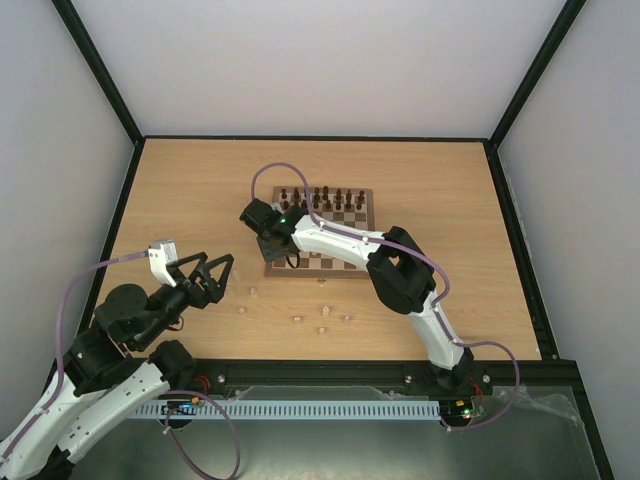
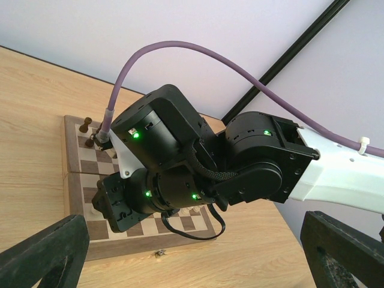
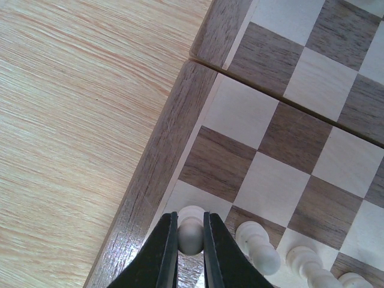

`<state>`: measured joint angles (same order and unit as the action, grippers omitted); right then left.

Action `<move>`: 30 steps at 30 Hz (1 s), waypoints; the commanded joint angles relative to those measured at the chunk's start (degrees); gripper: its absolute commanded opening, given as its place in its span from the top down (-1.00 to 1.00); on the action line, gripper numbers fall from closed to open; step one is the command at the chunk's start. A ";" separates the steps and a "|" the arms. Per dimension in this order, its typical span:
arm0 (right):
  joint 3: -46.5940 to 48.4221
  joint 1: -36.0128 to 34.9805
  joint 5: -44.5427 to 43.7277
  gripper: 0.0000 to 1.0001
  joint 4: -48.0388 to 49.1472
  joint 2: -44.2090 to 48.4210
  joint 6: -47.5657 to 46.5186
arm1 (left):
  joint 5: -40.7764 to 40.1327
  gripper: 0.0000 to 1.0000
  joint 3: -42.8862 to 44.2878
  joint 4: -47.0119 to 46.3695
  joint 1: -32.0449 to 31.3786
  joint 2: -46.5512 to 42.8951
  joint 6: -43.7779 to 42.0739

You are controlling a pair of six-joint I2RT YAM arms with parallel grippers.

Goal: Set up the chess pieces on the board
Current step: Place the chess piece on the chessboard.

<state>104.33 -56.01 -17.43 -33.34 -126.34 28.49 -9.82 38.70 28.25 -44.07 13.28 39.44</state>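
the right gripper (image 3: 190, 217) has its two black jaws pinching a small pale cream wooden chess piece (image 3: 191, 235), which stands upright between them on a light square of the square brown-and-cream checkered wooden board (image 3: 157, 162). the board's brown frame runs just left of the jaws. more pale cream neighbour pieces (image 3: 259, 245) stand just right of the jaws in the same row. the danger looks to be in the release: if the jaws part unevenly or lift while gripping, the piece could tip onto the frame, and the right jaw swinging outward could knock the closest neighbour. the left gripper (image 1: 207, 265) hovers off the board, jaws spread wide and empty, with loose cream pieces (image 1: 298, 318) on the light wooden table (image 1: 180, 190) beyond its jaws.
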 commanded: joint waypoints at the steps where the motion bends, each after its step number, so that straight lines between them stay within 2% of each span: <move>1: -0.47 -0.34 -0.57 0.85 -2.18 -1.02 0.47 | 0.88 -0.99 1.38 0.51 0.10 -0.45 -0.15; 11: -0.63 -0.41 0.13 0.78 -1.70 -1.11 0.25 | 0.77 -0.99 1.23 0.40 0.04 -0.36 -0.24; 15: -0.79 -0.34 0.19 0.66 -1.57 -1.17 0.16 | 0.77 -0.99 1.29 0.40 0.04 -0.18 -0.20; 24: -0.63 -0.34 0.15 0.55 -1.42 -0.93 0.18 | 0.60 -0.99 1.18 0.31 0.05 -0.27 -0.27; 30: -1.62 -0.40 0.09 0.41 0.00 2.88 0.00 | 0.60 -0.99 1.20 0.32 0.04 -0.10 -0.28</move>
<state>104.27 -56.01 -17.04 -33.19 -126.39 28.56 -9.82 38.70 28.25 -44.07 13.28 39.44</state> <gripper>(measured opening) 0.276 0.994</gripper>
